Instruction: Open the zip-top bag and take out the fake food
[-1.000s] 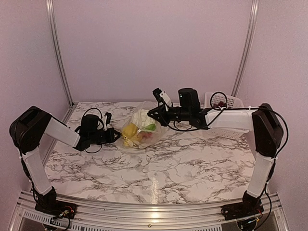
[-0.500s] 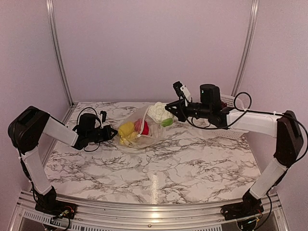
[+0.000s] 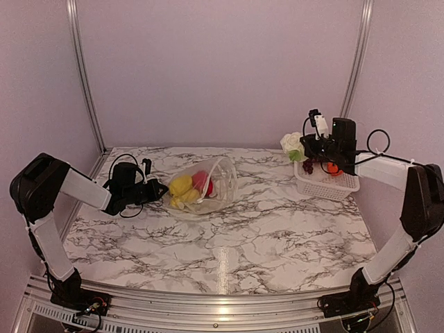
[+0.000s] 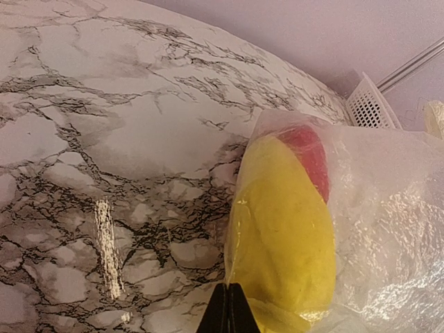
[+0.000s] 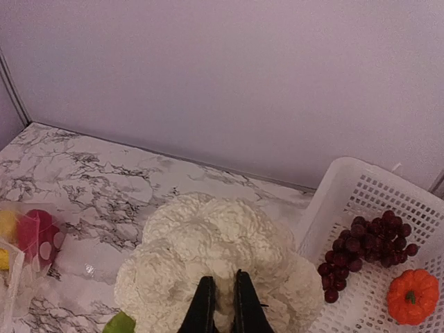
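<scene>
The clear zip-top bag (image 3: pixel 208 189) lies on the marble left of centre, its mouth toward the right. Fake food shows through it: a yellow piece (image 3: pixel 181 186) and a red piece (image 3: pixel 202 180). My left gripper (image 3: pixel 159 192) is shut on the bag's left edge. In the left wrist view its fingertips (image 4: pixel 229 309) pinch the film beside the yellow piece (image 4: pixel 284 229). My right gripper (image 3: pixel 304 147) is shut on a cream-white lumpy piece (image 3: pixel 292 143) with a greenish leaf, held in the air at the basket's left edge. The white piece (image 5: pixel 208 243) fills the lower middle of the right wrist view.
A white lattice basket (image 3: pixel 331 187) stands at the right rear and holds dark purple grapes (image 5: pixel 368 243) and a small orange pumpkin (image 5: pixel 413 295). Walls and metal posts close off the back and sides of the table.
My right gripper has carried the white lumpy piece out of the bag, up and to the right as far as the basket. The bag has slumped. The left gripper has kept its hold.
</scene>
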Motion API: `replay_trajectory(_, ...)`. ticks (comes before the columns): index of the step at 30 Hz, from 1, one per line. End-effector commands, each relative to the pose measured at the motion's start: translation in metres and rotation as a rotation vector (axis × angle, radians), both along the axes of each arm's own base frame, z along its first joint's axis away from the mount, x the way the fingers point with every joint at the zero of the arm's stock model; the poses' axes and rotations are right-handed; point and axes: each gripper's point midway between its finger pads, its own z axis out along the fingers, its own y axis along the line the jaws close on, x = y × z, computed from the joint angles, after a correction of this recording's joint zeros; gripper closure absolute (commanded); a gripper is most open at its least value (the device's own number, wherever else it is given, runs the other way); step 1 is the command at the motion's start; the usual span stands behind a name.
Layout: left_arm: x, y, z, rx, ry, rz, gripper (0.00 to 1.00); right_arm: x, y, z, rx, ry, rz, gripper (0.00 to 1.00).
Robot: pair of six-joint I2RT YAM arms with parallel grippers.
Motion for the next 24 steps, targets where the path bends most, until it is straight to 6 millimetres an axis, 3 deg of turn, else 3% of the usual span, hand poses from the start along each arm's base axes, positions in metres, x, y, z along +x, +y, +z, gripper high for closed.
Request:
replay_trajectory(1,0.002,0.001,0.010,-0.015,-0.018,0.004,1.00,0.023,-0.060,-0.001,-0.031,0.016,-0.204,1.00)
replay_trajectory(7,0.002,-0.001,0.010,-0.030,-0.018,-0.006,1.00,0.035,-0.120,-0.042,-0.110,0.104,-0.365,1.00)
replay_trajectory(14,0.002,-0.003,0.011,-0.034,-0.016,-0.012,1.00,0.046,-0.139,-0.084,-0.189,0.176,-0.441,1.00)
replay_trajectory(17,0.002,-0.003,0.010,-0.034,-0.015,-0.013,1.00,0.049,-0.141,-0.093,-0.190,0.195,-0.451,0.88)
replay_trajectory(21,0.003,-0.004,0.011,-0.037,-0.014,-0.017,1.00,0.051,-0.140,-0.090,-0.185,0.195,-0.446,0.60)
replay_trajectory(24,0.003,-0.004,0.011,-0.038,-0.014,-0.018,1.00,0.053,-0.138,-0.080,-0.187,0.181,-0.436,0.55)
